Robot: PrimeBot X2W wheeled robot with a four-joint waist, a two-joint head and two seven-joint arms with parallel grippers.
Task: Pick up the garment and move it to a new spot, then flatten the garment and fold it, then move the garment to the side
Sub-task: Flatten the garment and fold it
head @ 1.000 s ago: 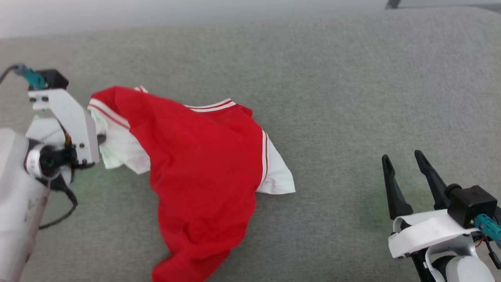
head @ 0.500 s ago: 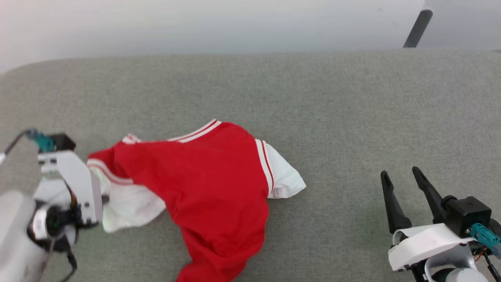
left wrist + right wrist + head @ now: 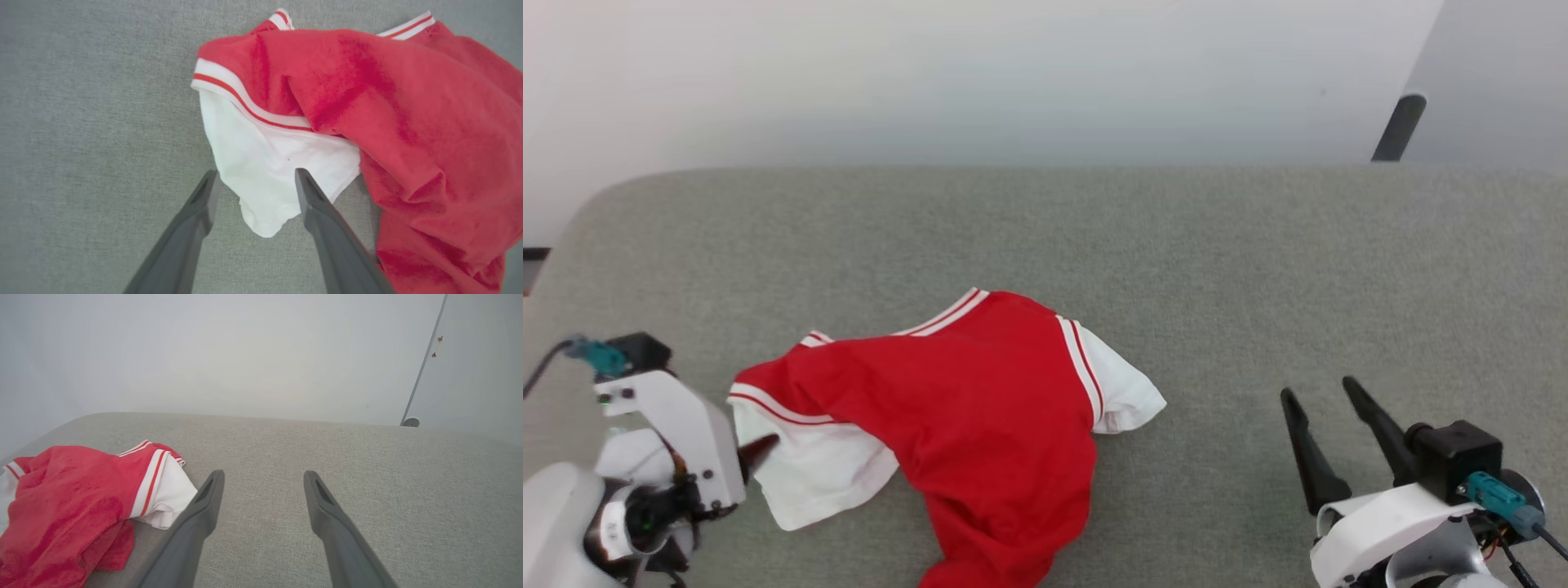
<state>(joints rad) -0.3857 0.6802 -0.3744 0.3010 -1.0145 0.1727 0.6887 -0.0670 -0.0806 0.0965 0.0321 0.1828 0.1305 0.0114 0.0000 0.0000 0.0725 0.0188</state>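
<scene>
My left fingers gape empty astride the white sleeve of the red jersey shirt, right fingers likewise wide and empty; pulling away could snag that sleeve.

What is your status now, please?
Left pincer open at white sleeve. Right pincer open, empty. Garment crumpled on grey fabric surface. No obstacle seen.

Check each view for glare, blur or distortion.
Head view: even light, sharp; the red jersey-style shirt with white sleeves reads clearly, pale wall washed out. Left wrist view: red cloth blotchy, slightly soft. Right wrist view: hazy wall, grey fabric surface edge bowed by the wide lens.
</scene>
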